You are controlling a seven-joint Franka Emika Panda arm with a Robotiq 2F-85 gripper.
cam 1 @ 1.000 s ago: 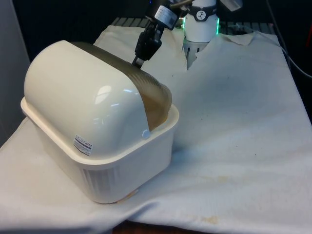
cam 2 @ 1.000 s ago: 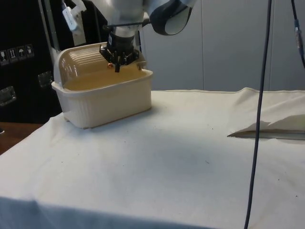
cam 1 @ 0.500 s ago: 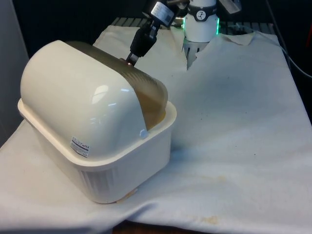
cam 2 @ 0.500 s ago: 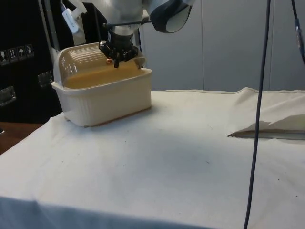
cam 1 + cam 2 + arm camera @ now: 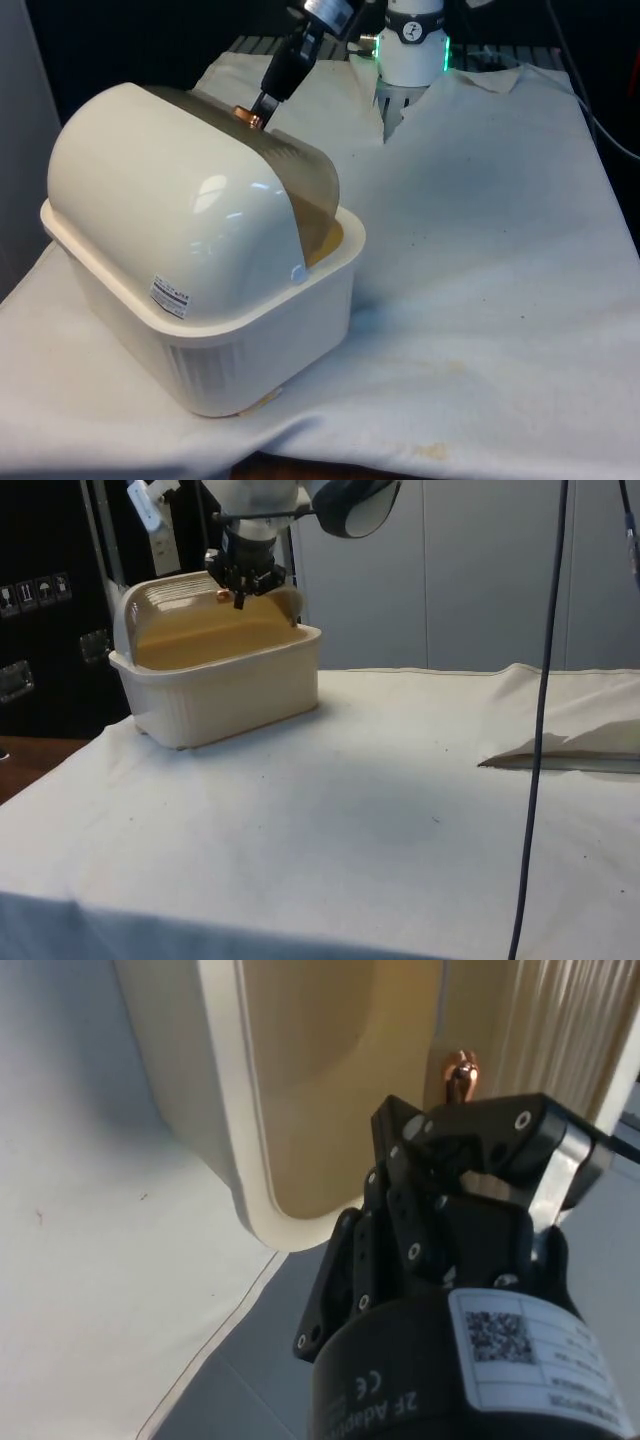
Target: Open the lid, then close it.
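White arm [image 5: 300, 492] with glossy rounded links and a dark grey joint cover. Its base [image 5: 411, 45] wears a green glowing ring. The black gripper [image 5: 440, 1150] has silver screws and a white label with a QR code and CE mark.

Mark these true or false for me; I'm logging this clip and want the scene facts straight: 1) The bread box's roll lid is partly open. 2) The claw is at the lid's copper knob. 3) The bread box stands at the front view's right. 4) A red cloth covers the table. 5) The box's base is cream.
1) True: the translucent roll lid leaves a gap above the base of the bread box.
2) True: the claw is at the copper knob.
3) False: it stands at the front view's left.
4) False: the cloth is white.
5) True.
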